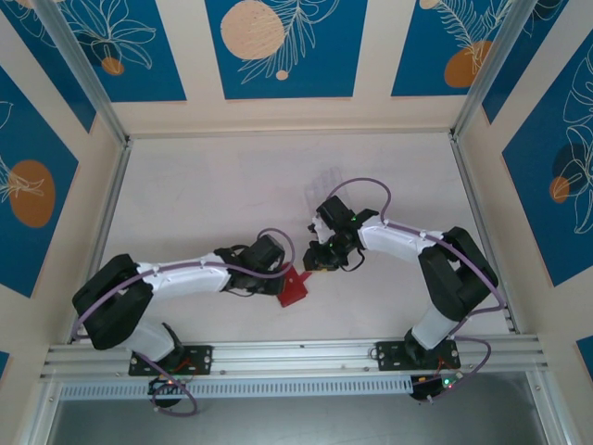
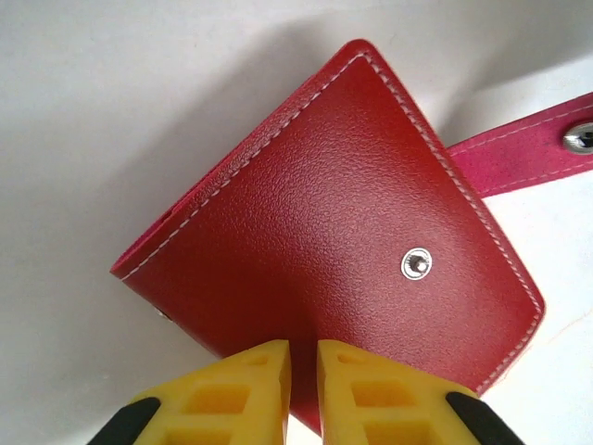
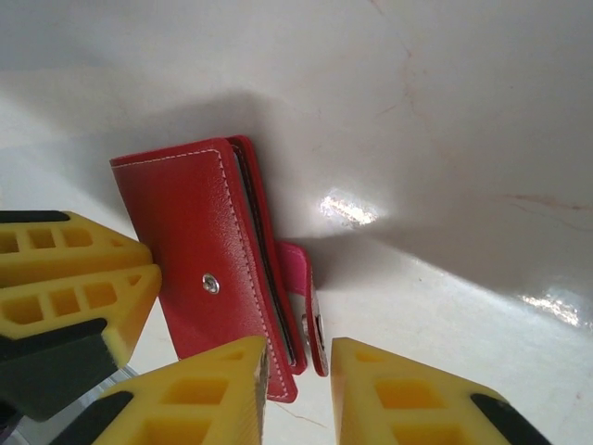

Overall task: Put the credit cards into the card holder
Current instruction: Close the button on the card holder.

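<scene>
Left jaws pinch the card holder [image 2: 352,213]; right jaws part-open around its tab [image 3: 301,278].

Card holder [image 2: 324,213]: grained leatherette, mtl snap [image 2: 416,263]

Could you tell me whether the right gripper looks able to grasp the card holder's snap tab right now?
Probably yes: the snap tab sticks out from the card holder right between the right gripper's open fingers, unobstructed.
</scene>
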{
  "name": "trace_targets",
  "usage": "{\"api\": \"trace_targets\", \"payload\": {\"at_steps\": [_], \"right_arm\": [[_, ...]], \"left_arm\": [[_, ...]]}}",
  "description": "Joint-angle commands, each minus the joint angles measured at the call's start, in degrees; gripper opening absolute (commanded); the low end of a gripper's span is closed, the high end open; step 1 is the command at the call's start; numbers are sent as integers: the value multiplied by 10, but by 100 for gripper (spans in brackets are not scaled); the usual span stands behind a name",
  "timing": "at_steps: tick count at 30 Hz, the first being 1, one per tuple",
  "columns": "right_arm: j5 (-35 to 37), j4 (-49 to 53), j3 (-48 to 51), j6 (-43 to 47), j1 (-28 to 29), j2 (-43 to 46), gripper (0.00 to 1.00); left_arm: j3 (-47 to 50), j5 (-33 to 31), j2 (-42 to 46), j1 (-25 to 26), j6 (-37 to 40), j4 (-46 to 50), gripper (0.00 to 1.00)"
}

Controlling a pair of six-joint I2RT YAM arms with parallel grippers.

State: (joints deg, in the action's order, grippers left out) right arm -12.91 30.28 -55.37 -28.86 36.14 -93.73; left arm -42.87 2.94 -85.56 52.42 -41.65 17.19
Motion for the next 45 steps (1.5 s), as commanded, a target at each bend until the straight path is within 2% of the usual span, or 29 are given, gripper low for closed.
{"api": "trace_targets", "payload": {"at_steps": [1, 11, 19, 27, 32, 45], "right_arm": [[-19, 2, 1, 8, -3, -15, 24], [-23, 7, 2, 13, -2, -13, 17], [-47, 9, -1, 16, -7, 0, 21], [-53, 6, -3, 18, -10, -6, 21], [-57, 2, -2, 17, -10, -10, 18], [-81, -8, -11, 19, -1, -10, 0]], "left_arm": [[18, -7, -13, 9, -9, -13, 15], [31, -13, -31, 14, -15, -23, 15], [40, -14, -29, 15, -21, -28, 14], [46, -14, -23, 16, -26, -30, 14], [47, -14, -22, 16, -26, -31, 14], [44, -13, -9, 16, -24, -23, 14]]}}
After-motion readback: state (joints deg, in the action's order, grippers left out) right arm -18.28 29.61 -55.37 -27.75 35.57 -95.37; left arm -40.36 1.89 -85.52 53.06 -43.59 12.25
